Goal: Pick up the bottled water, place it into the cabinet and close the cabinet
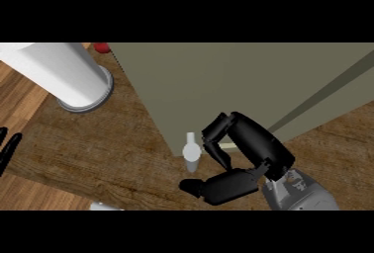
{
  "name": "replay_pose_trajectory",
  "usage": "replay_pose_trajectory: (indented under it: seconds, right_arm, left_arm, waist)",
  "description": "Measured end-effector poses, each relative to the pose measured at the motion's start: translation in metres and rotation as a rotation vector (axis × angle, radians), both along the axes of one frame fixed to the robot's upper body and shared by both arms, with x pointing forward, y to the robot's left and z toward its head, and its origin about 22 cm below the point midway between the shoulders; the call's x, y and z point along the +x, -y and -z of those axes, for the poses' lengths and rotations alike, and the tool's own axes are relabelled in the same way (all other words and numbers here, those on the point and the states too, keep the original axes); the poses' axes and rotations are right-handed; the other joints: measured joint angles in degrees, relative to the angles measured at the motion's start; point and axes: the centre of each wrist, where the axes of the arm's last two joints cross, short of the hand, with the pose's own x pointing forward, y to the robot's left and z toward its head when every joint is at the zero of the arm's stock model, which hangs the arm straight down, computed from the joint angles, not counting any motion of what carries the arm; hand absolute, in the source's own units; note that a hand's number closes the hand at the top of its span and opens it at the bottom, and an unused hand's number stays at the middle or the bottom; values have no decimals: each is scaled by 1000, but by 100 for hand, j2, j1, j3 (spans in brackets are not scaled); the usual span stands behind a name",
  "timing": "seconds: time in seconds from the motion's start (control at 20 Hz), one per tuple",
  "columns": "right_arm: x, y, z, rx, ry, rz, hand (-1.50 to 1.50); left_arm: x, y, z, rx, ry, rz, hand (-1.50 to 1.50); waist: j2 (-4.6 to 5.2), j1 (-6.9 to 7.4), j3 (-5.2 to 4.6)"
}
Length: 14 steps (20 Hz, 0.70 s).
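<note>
- Olive-grey cabinet (241, 84) fills the upper right; I cannot tell whether its door is closed.
- Right hand (241, 148) curls near its lower edge, holding nothing visible.
- Bottled water (191, 150) stands on the counter just beside that hand, apparently unplaced.
- Left hand (9, 146) rests at the left edge, fingers straight.

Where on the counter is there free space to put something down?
Bare wood lies between the white cylinder, the cabinet and the left hand at the left edge. It is crowded by the cabinet's front, where the bottle stands beside the right hand and its fingers.
</note>
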Motion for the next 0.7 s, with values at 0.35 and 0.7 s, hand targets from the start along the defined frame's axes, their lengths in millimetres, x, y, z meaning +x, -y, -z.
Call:
replay_pose_trajectory:
  seconds: [0.35, 0.7]
  right_arm:
    - [58, -27, -25, 59, -35, 192, -150]
    - [73, -46, -25, 110, -141, 231, -150]
  left_arm:
    - [-2, -3, 3, -14, -4, -14, -150]
    - [-5, -5, 6, -25, -6, -17, -150]
  waist:
    - [-27, -84, 32]
    - [-131, -181, 73]
